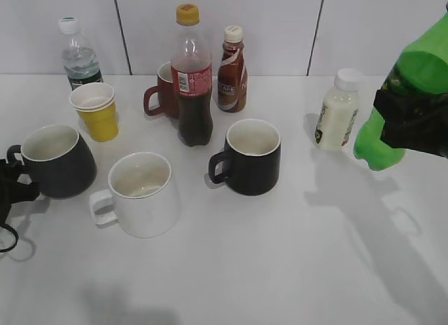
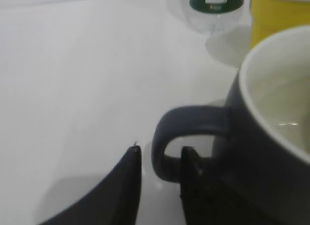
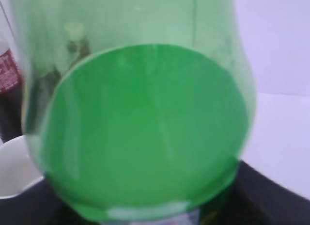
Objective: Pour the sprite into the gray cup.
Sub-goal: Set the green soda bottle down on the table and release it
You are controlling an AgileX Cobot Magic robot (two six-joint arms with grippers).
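**Q:** Where is the sprite being held, and where is the gray cup being shown?

**A:** The sprite [image 1: 409, 94] is being held tilted and lifted clear of the table [image 1: 294, 255] at the right edge of the exterior view, with its base pointing down and left, just beside the white milky bottle [image 1: 337, 110]. The gray cup [image 1: 57, 160] is being shown at the far left, standing upright, with its cream inside facing up.

**Q:** How many vessels are being counted?

**A:** Five bottles are being counted: the sprite, the white milky bottle, a cola bottle [image 1: 192, 76] with a yellow cap, a brown coffee bottle [image 1: 232, 71] and a clear water bottle [image 1: 79, 55]. Four mugs are being counted: the gray cup, a white mug [image 1: 142, 194], a black mug [image 1: 249, 157] and a red-brown mug [image 1: 162, 92] partly hidden behind the cola. One yellow paper cup [image 1: 96, 111] is also being shown.

**Q:** How are the claws being set?

**A:** The right gripper [image 1: 413, 122] is being kept clenched around the sprite's body; in the right wrist view the green bottle [image 3: 140, 128] is filling the frame. The left gripper [image 2: 160, 179] is being shown with its jaws narrowly parted on either side of the gray cup's loop handle [image 2: 186, 133]; whether the handle is being pinched cannot be told.
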